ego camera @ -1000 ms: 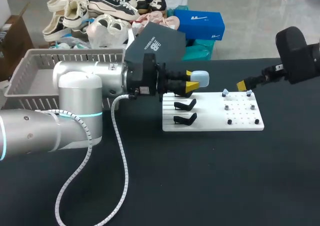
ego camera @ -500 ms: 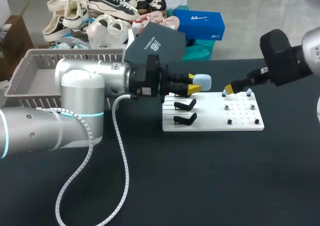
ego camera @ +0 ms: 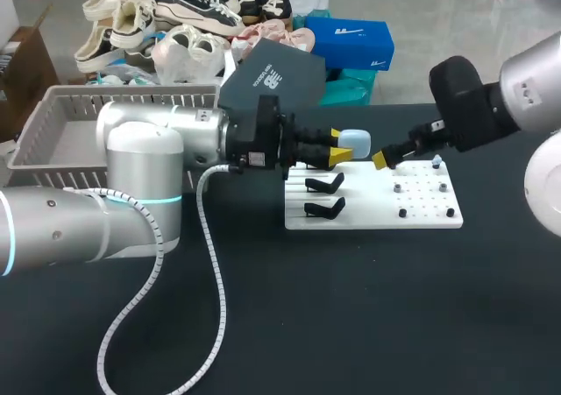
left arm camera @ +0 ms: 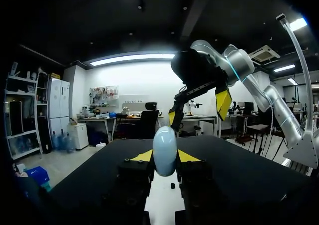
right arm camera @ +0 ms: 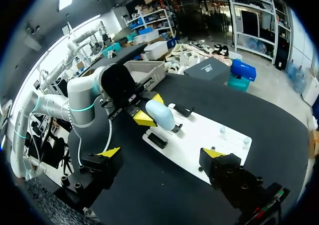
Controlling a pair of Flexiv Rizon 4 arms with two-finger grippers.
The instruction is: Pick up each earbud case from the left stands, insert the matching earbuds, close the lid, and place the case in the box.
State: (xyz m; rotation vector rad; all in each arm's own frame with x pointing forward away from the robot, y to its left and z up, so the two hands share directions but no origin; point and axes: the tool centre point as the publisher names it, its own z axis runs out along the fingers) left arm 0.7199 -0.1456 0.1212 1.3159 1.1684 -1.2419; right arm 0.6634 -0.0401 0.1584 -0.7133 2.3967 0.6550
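— Where is the case?
— The pale blue oval earbud case (ego camera: 352, 139) is clamped in my left end effector (ego camera: 340, 147), held at one o'clock from the black hooked stands (ego camera: 324, 183) on the flat white board (ego camera: 421, 213).
— And your right?
— My right end effector (right arm camera: 162, 152) is spread wide. In the head view it is at the case's four o'clock, near it but apart.

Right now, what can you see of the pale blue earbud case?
The earbud case is a pale blue, smooth, rounded shell, plastic by its look, lid apparently shut. The left pincer grips it between its yellow tips, in the air above the white board. The right pincer, open, hangs close without touching.
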